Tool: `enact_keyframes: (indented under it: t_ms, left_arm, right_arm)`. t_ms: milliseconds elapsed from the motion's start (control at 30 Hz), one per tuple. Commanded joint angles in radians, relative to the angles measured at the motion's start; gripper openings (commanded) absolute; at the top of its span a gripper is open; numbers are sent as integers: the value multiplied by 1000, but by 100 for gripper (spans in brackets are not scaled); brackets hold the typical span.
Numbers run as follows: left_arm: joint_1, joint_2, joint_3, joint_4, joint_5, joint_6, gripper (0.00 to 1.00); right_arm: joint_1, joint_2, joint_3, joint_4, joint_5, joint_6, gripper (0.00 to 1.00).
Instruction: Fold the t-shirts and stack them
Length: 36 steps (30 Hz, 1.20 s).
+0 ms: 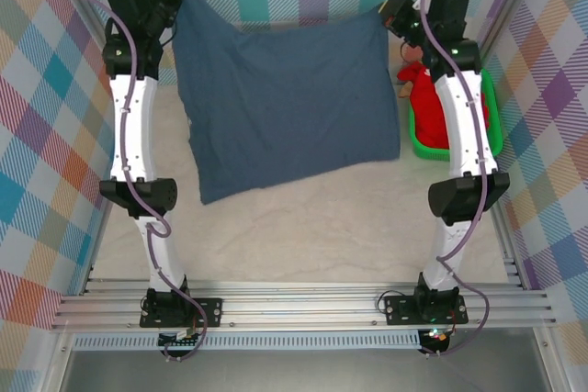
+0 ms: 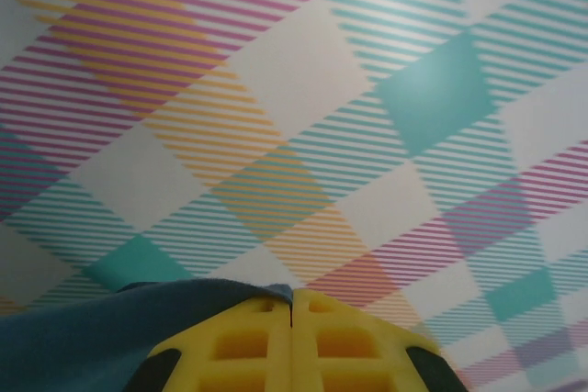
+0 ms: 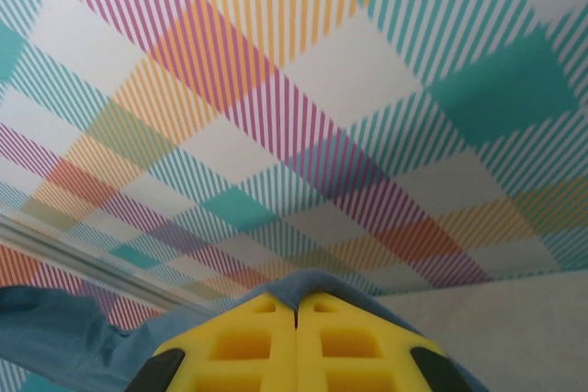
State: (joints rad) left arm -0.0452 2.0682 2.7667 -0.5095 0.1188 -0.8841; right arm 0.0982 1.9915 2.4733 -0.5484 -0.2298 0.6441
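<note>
Left pincer (image 2: 292, 293), right pincer (image 3: 296, 297) clamp blue t-shirt (image 1: 285, 107) corners; cloth spread between, seemingly lifted.

The slate-blue t-shirt (image 1: 289, 107) is seen as soft, matt cloth, as is the red t-shirt (image 1: 432, 103) on the right. The green basket (image 1: 423, 149) is made of glossy plastic. The table (image 1: 303, 236) looks matt and faintly mottled; the near rail (image 1: 303, 305) is brushed metal.
</note>
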Motion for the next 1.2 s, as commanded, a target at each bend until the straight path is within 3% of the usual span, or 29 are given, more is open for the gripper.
enact_keyframes:
  t_ms: [0, 133, 233, 367, 467, 667, 833, 1000, 1167]
  left_arm:
    - [-7, -173, 64, 151, 44, -47, 0]
    - [-18, -275, 27, 76, 66, -38, 0]
    - [-68, -377, -121, 10, 88, 11, 0]
    - [-199, -579, -512, 34, 24, 34, 0]
    - [-345, -718, -798, 12, -61, 20, 0]
    - [-602, -971, -1449, -96, -243, -148, 0]
    - [-643, -1093, -1934, -26, -150, -314, 0]
    - [-644, -1016, -2038, -86, -105, -320, 0]
    - [-644, -963, -1954, -273, -184, -306, 0]
  right_arm:
    - [-31, -84, 11, -1, -15, 12, 0]
    - [-52, -163, -110, 39, -20, 12, 0]
    - [-55, -215, -231, 63, -41, 10, 0]
    - [-55, -311, -482, 113, -54, 20, 0]
    - [-54, -373, -661, 124, -57, 11, 0]
    - [-42, -470, -1030, 82, 18, 41, 0]
    - [-30, -529, -1254, -11, 122, 46, 0]
    - [-20, -510, -1379, -111, 223, 23, 0]
    - [-18, -514, -1426, -181, 294, 3, 0]
